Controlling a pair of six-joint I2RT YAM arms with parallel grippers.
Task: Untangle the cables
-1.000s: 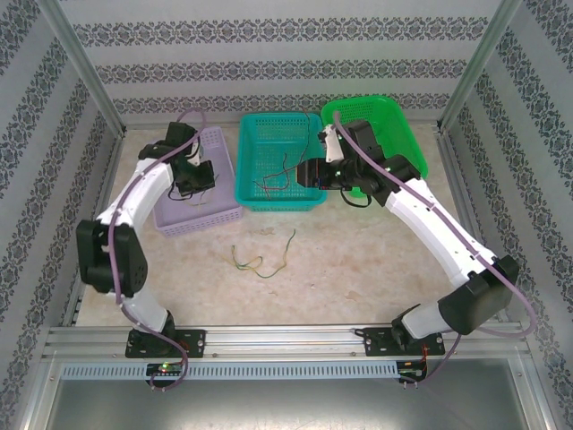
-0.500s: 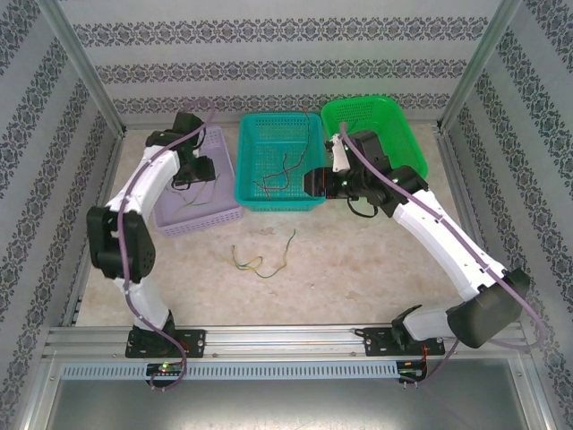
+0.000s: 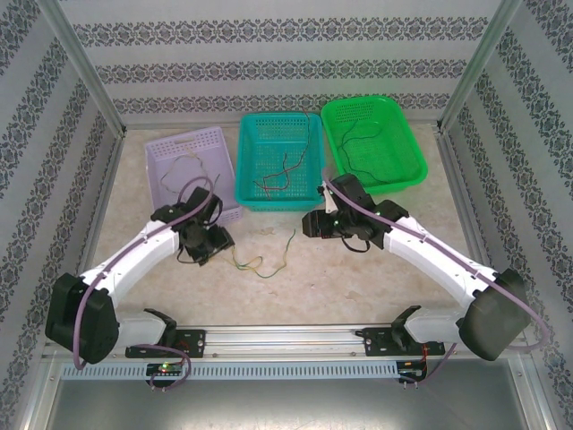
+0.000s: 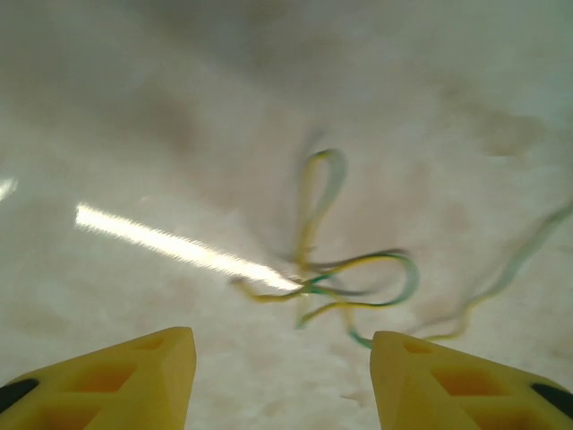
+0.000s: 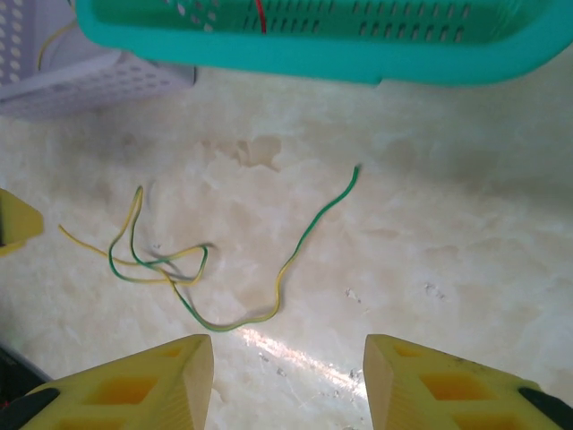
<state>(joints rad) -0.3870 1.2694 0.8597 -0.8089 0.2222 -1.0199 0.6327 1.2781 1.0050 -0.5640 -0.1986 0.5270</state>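
The left arm's yellow-fingered gripper [image 3: 218,240] has left the lavender plastic basket [image 3: 183,139] at the far-left corner of the tabletop [image 3: 358,273]. It has swung toward the near edge and now hangs, fingers parted, just left of the loose green-and-yellow cable [image 3: 260,264]. The right gripper [image 3: 311,223] has drawn back from above the teal plastic basket [image 3: 277,202] to bare tabletop just nearer, uncovering a thin dark cable [image 3: 358,148] in the bright green plastic basket [image 3: 376,100].
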